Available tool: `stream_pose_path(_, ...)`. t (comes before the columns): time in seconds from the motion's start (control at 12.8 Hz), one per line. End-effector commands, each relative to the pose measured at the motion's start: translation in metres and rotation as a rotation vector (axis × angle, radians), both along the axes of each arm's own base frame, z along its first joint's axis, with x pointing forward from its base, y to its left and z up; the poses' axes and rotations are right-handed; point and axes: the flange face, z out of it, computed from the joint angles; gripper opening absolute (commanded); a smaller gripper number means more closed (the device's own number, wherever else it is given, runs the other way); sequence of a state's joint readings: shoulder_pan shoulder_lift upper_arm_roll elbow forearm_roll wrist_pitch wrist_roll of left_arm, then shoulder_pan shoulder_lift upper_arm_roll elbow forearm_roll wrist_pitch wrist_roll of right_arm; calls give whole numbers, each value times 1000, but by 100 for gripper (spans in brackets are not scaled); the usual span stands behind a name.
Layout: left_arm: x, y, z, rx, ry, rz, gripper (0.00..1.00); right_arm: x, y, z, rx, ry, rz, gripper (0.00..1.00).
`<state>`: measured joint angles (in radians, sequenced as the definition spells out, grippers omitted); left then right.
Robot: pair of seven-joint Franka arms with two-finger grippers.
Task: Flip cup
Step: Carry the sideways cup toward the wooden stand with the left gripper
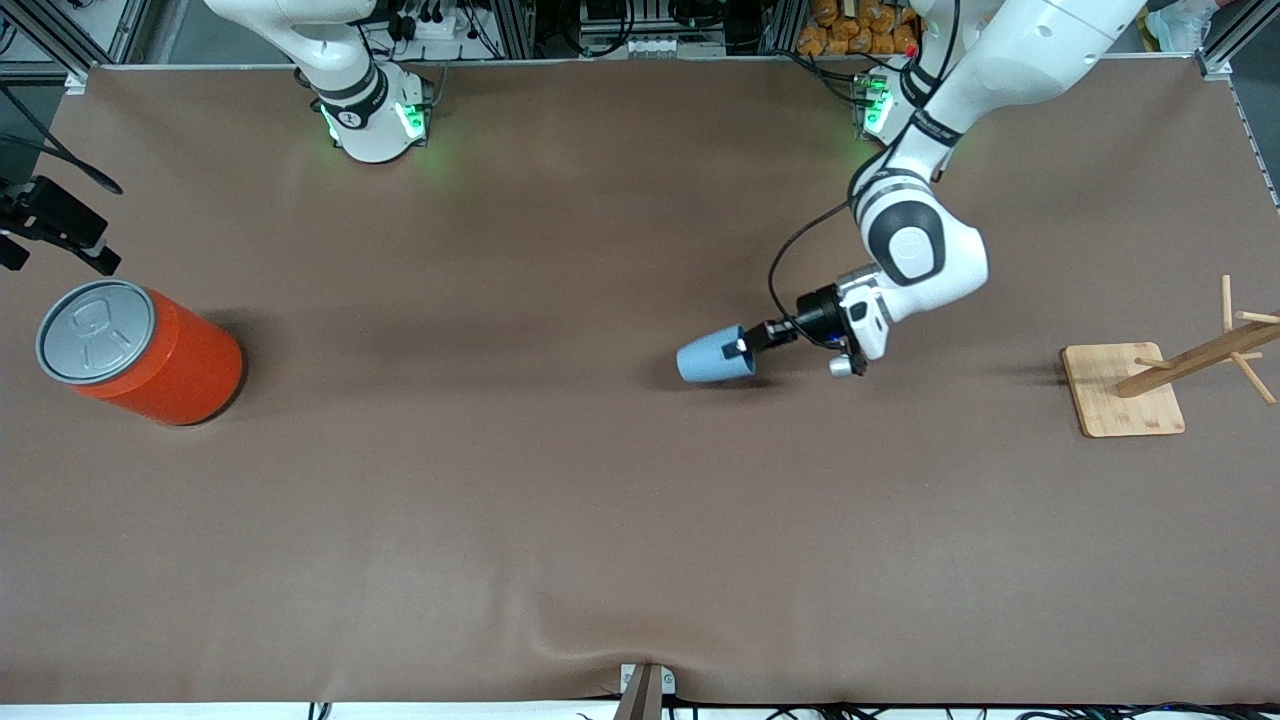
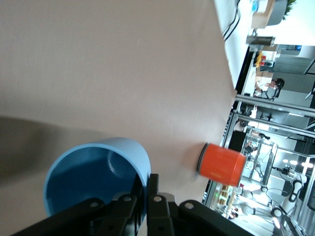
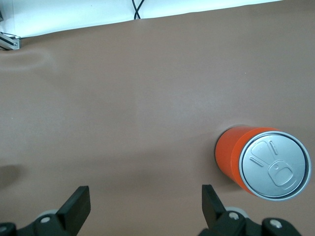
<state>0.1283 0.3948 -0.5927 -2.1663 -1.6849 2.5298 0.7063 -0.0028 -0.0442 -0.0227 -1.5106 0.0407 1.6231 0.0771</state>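
Note:
The light-blue cup (image 1: 712,358) is held up tilted on its side over the table's middle, with its mouth toward my left gripper (image 1: 742,347). The left gripper is shut on the cup's rim. In the left wrist view the cup (image 2: 93,172) shows its dark blue inside, and the left gripper (image 2: 146,184) has one finger inside the wall and one outside. My right gripper (image 3: 142,196) is open and empty, held high over the table at the right arm's end, and shows in the front view too (image 1: 55,255). That arm waits.
A big orange can (image 1: 150,355) with a grey pull-tab lid stands at the right arm's end and also shows in both wrist views (image 2: 222,163) (image 3: 263,164). A wooden peg rack (image 1: 1125,390) on a square base stands at the left arm's end.

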Motion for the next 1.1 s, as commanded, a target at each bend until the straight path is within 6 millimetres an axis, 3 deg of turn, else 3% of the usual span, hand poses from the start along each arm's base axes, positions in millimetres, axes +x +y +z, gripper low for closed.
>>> stream_pose_path(0.0, 31, 34, 26, 40, -33, 18, 0, 2, 2, 6, -7, 5, 6, 100)
stream_pose_path(0.16, 49, 62, 39, 119, -50, -19, 0, 2, 2, 6, -9, 7, 6, 100)
stream_pose_path(0.31, 60, 104, 48, 160, -67, -79, 0, 2, 3, 5, -16, 8, 8, 100)
stream_pose_path(0.63, 60, 160, 62, 358, -84, -228, 0, -3, 3, 1, -19, 50, 9, 100)
stream_pose_path(1.02, 57, 174, 84, 706, -39, -334, 0, -4, 4, 2, -16, 51, 3, 100)
